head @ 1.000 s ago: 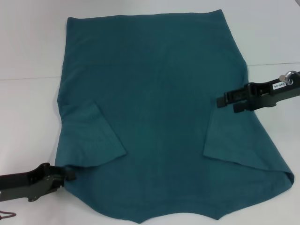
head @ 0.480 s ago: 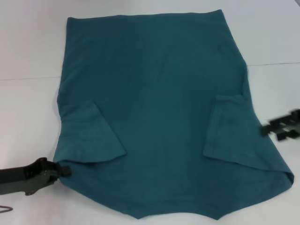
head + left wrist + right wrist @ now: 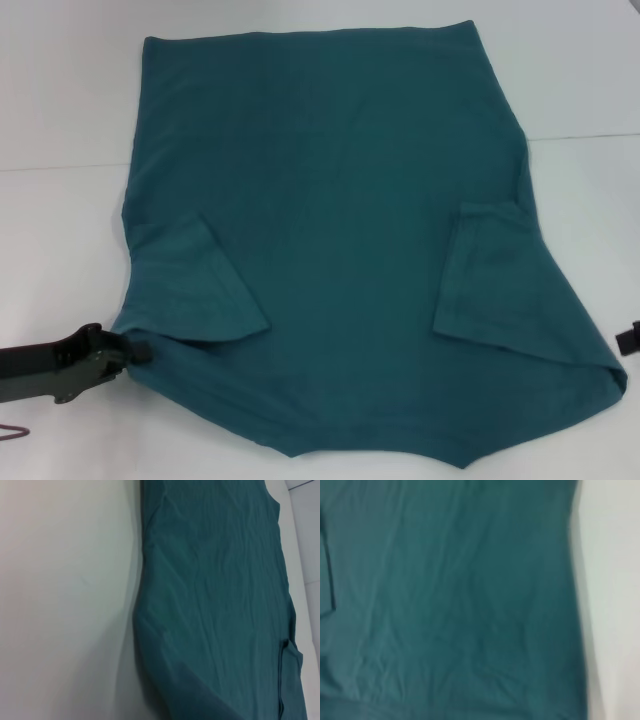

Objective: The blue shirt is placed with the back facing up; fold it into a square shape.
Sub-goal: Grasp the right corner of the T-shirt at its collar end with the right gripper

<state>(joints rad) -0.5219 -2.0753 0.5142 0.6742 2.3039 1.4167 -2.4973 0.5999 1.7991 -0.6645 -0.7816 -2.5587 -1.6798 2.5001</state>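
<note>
- The large teal-blue soft cotton T-shirt (image 3: 340, 240) lay flat on the white tabletop (image 3: 60, 100), plain side up, with both short sleeves folded inward over the body.
- The left gripper (image 3: 135, 350) sat at the shirt's near left edge, just below the folded left sleeve (image 3: 195, 290); its fingers appeared to be narrowed on the cloth edge, though the contact was hard to confirm.
- The right gripper (image 3: 630, 340) showed only as a sliver at the right border, apart from the shirt; whether its fingers were wide or narrow could not be told.
- Risk: a one-sided pull might drag the whole shirt askew or flip the left sleeve open, since the soft cloth slides easily.
- No lettering, brand or label was readable on the upturned side.
</note>
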